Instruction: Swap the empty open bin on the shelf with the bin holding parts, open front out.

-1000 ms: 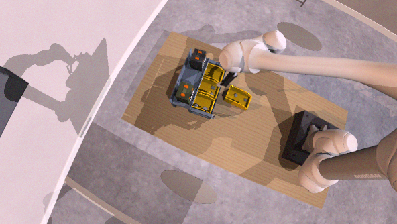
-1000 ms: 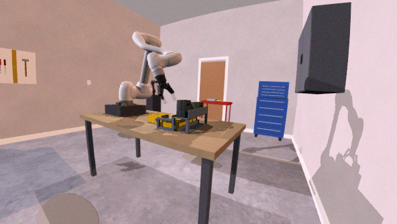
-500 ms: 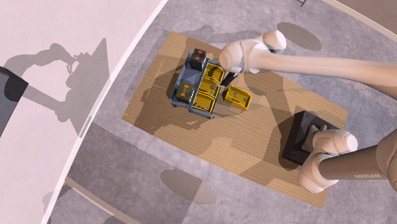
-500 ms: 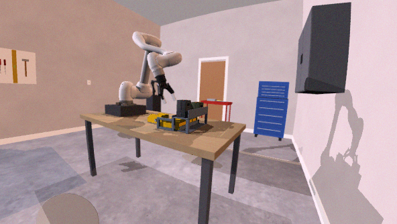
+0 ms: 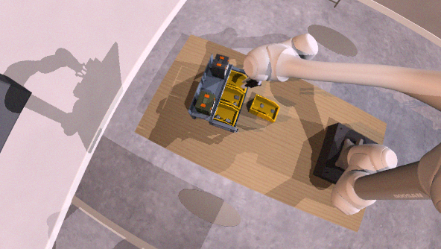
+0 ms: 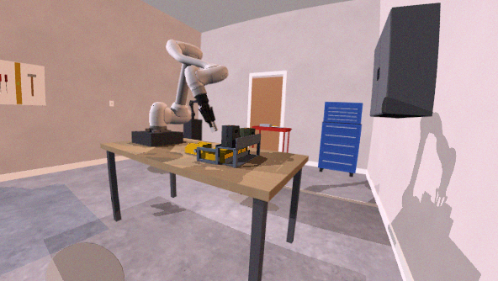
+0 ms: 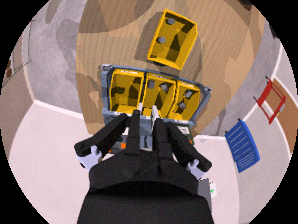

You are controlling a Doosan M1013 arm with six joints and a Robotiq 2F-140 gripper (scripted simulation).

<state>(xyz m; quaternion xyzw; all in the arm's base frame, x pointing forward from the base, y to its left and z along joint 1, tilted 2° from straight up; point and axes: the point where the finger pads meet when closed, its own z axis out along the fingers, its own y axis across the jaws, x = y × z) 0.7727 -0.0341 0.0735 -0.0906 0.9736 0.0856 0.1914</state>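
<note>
My fingers (image 5: 253, 84) (image 6: 214, 126), nearly pressed together and pinching nothing, hover above the shelf (image 5: 213, 86) (image 6: 249, 141) (image 7: 104, 86). In the wrist view, the seemingly empty bin (image 5: 238, 79) (image 6: 209, 155) (image 7: 126, 92) lies ahead and slightly right, its long axis running away from me.

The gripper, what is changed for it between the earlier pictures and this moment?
The gripper has swung from its earlier slant toward the shelf, and its fingers have come closer together. No bin was visibly taken or released. The bins and shelf stayed in place.
</note>
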